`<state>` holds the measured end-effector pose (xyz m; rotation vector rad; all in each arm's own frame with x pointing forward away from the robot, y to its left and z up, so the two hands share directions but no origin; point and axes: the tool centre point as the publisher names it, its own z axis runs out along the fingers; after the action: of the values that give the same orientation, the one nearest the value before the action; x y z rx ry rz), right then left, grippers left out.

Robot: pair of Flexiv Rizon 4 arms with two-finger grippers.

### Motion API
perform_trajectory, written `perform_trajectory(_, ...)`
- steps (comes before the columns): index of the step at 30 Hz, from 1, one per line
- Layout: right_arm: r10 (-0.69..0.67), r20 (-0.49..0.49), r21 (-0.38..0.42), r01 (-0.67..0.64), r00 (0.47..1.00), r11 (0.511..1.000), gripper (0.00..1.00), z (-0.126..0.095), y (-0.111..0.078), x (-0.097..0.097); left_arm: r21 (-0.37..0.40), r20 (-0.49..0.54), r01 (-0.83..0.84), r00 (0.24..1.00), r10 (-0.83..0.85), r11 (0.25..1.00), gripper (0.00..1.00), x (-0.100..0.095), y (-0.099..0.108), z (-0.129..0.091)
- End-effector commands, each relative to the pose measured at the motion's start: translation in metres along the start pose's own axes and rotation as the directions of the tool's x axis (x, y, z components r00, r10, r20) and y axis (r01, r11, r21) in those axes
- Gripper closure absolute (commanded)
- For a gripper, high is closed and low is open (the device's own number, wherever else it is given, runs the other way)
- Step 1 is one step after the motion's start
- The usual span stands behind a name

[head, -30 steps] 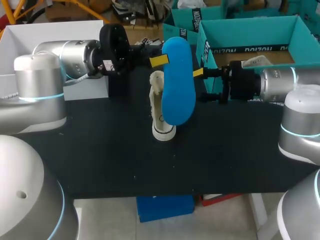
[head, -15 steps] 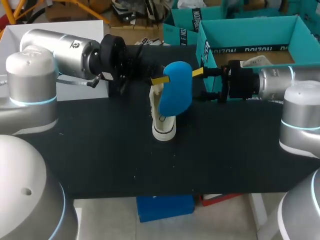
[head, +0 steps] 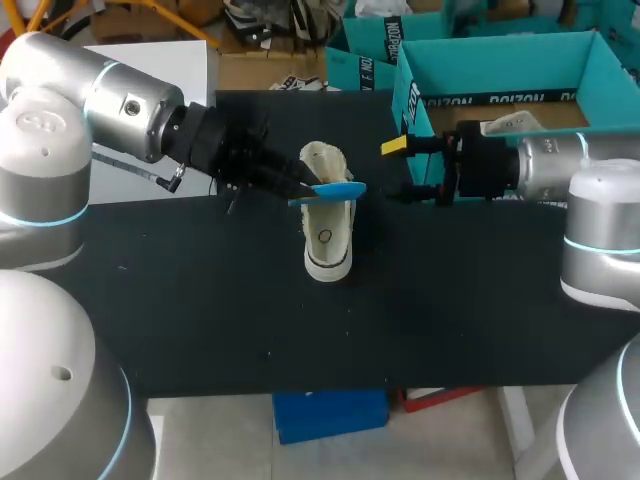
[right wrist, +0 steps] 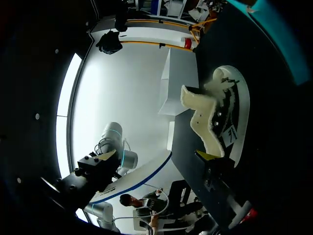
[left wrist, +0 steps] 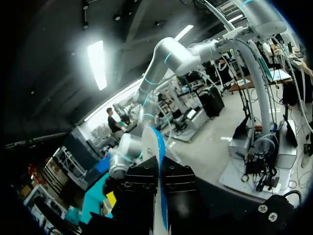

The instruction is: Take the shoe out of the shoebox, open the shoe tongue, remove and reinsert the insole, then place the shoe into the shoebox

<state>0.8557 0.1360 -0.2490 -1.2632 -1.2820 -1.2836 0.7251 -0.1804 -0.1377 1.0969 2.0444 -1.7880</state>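
Clamping the blue insole (head: 338,189), the left gripper (head: 297,185) hangs well above the cream shoe (head: 327,238) — right gripper (head: 398,172) alongside, fingers apart.

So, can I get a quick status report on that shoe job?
Left gripper shut on blue insole, held edge-on well above the shoe. Right gripper open, empty, beside the shoe. Shoe on table, outside shoebox. Nothing seen blocking.

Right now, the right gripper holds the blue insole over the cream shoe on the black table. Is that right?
No: the left gripper holds the blue insole, as the head view shows. It is over the cream shoe on the black table.
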Motion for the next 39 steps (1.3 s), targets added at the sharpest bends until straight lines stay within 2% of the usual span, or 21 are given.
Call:
perform_trajectory(1,0.0,0.0,-0.003,0.0,1.0,1.0,0.0,0.001,0.0,-0.001,-0.18,-0.243,-0.453,0.881,0.407,0.873,1.0,-0.01,0.003,-0.004)
perform_trajectory(20,0.0,0.0,-0.003,0.0,1.0,1.0,0.0,0.001,0.0,-0.001,-0.18,-0.243,-0.453,0.881,0.407,0.873,1.0,-0.01,0.003,-0.004)
perform_trajectory(22,0.0,0.0,-0.003,0.0,1.0,1.0,0.0,0.001,0.0,-0.001,-0.154,-0.213,-0.542,0.835,0.507,0.826,1.0,0.007,-0.011,0.006)
perform_trajectory(25,0.0,0.0,-0.003,0.0,1.0,1.0,0.0,0.001,0.0,-0.001,-0.156,-0.204,-0.626,0.777,0.596,0.764,1.0,0.038,-0.014,0.015)
perform_trajectory(26,0.0,0.0,-0.003,0.0,1.0,1.0,0.0,0.001,0.0,-0.001,-0.133,-0.166,-0.633,0.773,0.613,0.763,1.0,0.051,-0.013,0.017)
perform_trajectory(32,0.0,0.0,-0.003,0.0,1.0,1.0,0.0,0.001,0.0,-0.001,-0.158,-0.118,-0.7,0.714,0.69,0.697,1.0,0.103,0.01,0.022)
perform_trajectory(39,0.0,0.0,-0.003,0.0,1.0,1.0,0.0,0.001,0.0,-0.001,-0.201,-0.057,-0.763,0.635,0.77,0.614,1.0,0.134,0.036,0.024)
